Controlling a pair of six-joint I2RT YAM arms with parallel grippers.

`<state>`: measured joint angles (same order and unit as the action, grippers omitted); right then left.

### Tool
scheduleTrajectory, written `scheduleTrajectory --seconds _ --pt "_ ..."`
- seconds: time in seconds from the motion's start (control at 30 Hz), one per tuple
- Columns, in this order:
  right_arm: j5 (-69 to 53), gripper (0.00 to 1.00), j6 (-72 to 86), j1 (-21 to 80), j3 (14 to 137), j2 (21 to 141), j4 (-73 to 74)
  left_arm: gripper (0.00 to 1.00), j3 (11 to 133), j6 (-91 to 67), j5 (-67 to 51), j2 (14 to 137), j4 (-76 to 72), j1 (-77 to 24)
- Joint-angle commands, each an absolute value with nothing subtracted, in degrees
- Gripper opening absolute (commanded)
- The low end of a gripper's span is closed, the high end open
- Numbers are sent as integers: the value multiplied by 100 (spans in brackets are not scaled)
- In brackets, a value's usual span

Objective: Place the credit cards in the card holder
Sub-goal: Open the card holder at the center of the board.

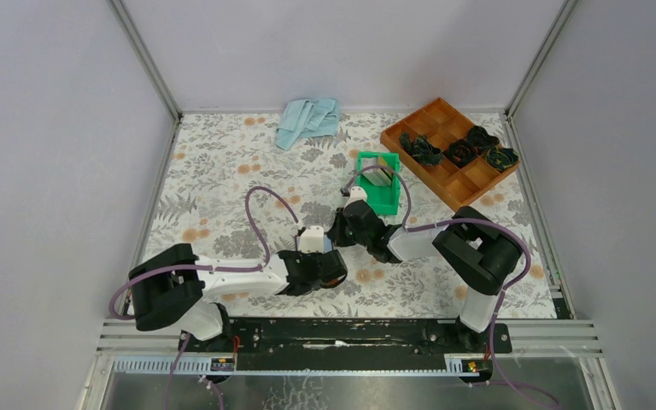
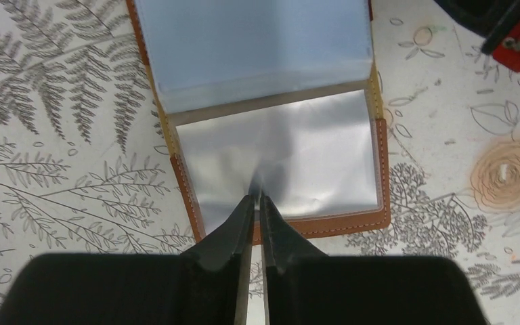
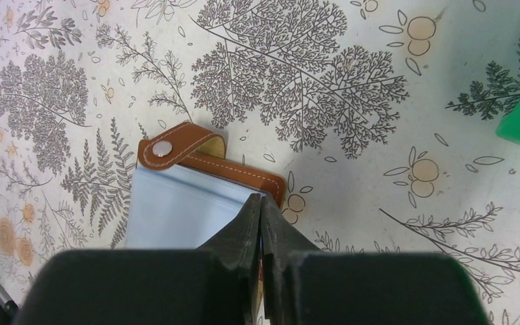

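card holder (image 2: 352, 227): open, 1 blue card (image 2: 250, 40) sleeved | left gripper (image 2: 257, 196): closed, at a clear sleeve | right gripper (image 3: 262, 200): closed

Bright, even, diffuse light with soft shadows. Wrist views blur their jaws along the bottom; silvery glare crosses the card holder (image 2: 281, 159).

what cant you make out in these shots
- card holder: top view, left tool and right tool cover it; left wrist view, top edge cuts it off.
- credit cards in green bin: top view, too small to count.
- right wrist view: the tool's fingers hide whether it pinches card or sleeve.
- dark items in wooden tray: top view, too small to identify.
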<state>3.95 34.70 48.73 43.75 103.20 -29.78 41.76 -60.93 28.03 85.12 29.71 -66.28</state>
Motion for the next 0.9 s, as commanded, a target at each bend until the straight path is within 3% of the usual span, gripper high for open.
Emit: scheduleTrajectory --seconds 0.0,0.27,0.87 --pt "559 7 3231 4892 4557 10359 -2690 13 4002 -6040 3293 8783 3568 -6556" --pt "66 17 3065 4906 4442 10095 -3215 13 4043 -5999 3318 8843 3509 -6550" --pt "116 20 2843 4978 4389 9865 -3201 13 4243 -5838 3626 8613 3717 -6539"
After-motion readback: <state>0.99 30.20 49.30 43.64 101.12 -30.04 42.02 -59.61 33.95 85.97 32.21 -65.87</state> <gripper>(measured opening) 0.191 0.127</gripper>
